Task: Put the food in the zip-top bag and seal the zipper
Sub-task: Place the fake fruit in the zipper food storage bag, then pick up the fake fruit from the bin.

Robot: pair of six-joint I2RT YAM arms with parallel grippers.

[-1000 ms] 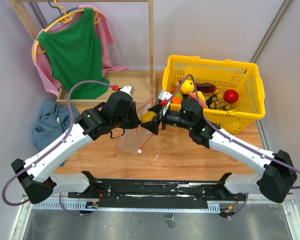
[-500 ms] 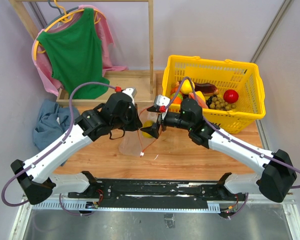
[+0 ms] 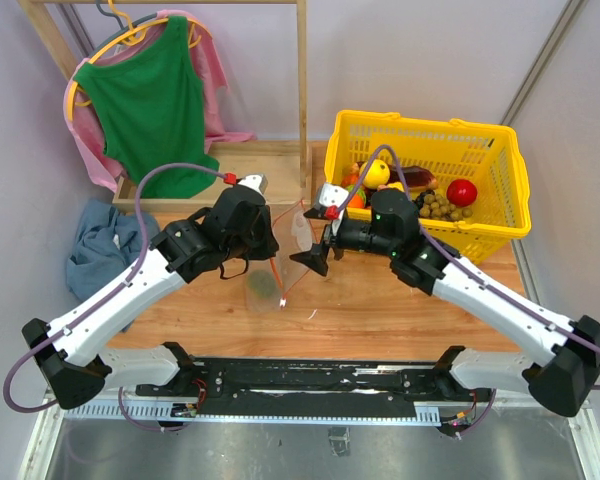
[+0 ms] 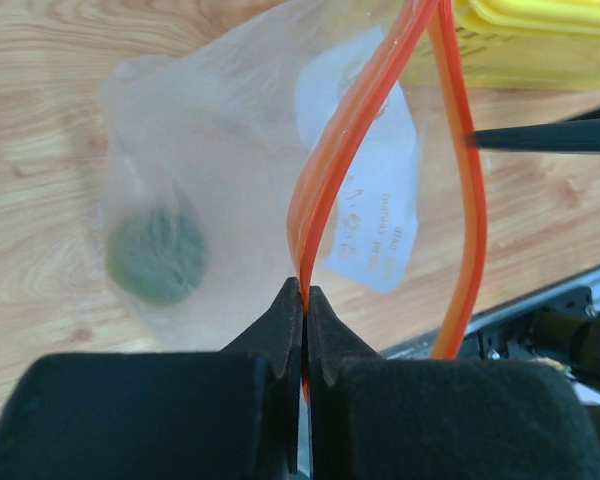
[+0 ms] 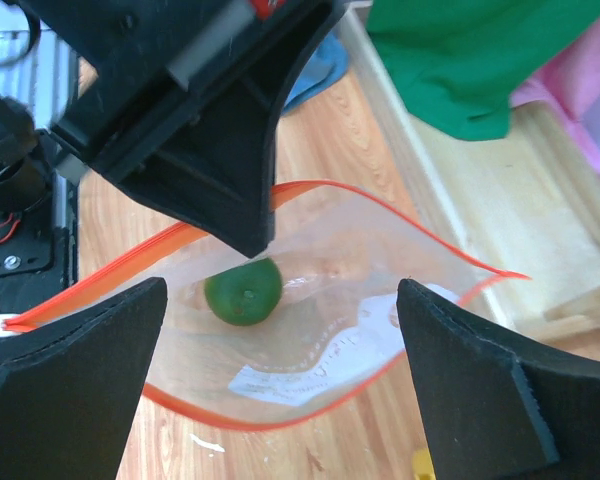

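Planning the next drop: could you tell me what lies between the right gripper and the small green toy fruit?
Only the open mouth of the crinkly clear plastic bag; the right wrist view shows it.

**Inventory count**

- Arms: 2, left arm [image 3: 120, 290] and right arm [image 3: 490, 300].
- Grippers: 2, left gripper [image 4: 303, 300] and right gripper [image 3: 318, 255].
- Bags: 1 zip-top bag [image 5: 380, 290], carrying 1 zipper [image 4: 330, 170] and 1 white label [image 4: 365, 200].
- Food inside the bag: 1 green fruit [image 5: 243, 291].
- Baskets: 1 yellow basket [image 3: 430, 130].
- Food showing in the basket: 5, namely 1 yellow fruit [image 3: 375, 172], 1 dark purple piece [image 3: 415, 179], 1 red fruit [image 3: 462, 192], 1 bunch of grapes [image 3: 438, 206] and 1 orange piece [image 3: 354, 199]. The right arm covers part of the basket, so 5 is a minimum.
- Textiles: 3, namely 1 green top [image 3: 150, 105], 1 pink garment [image 3: 208, 70] and 1 blue cloth [image 3: 98, 245].
- Wooden rack [image 3: 302, 90]: 1.
- Table [image 3: 380, 310]: 1.
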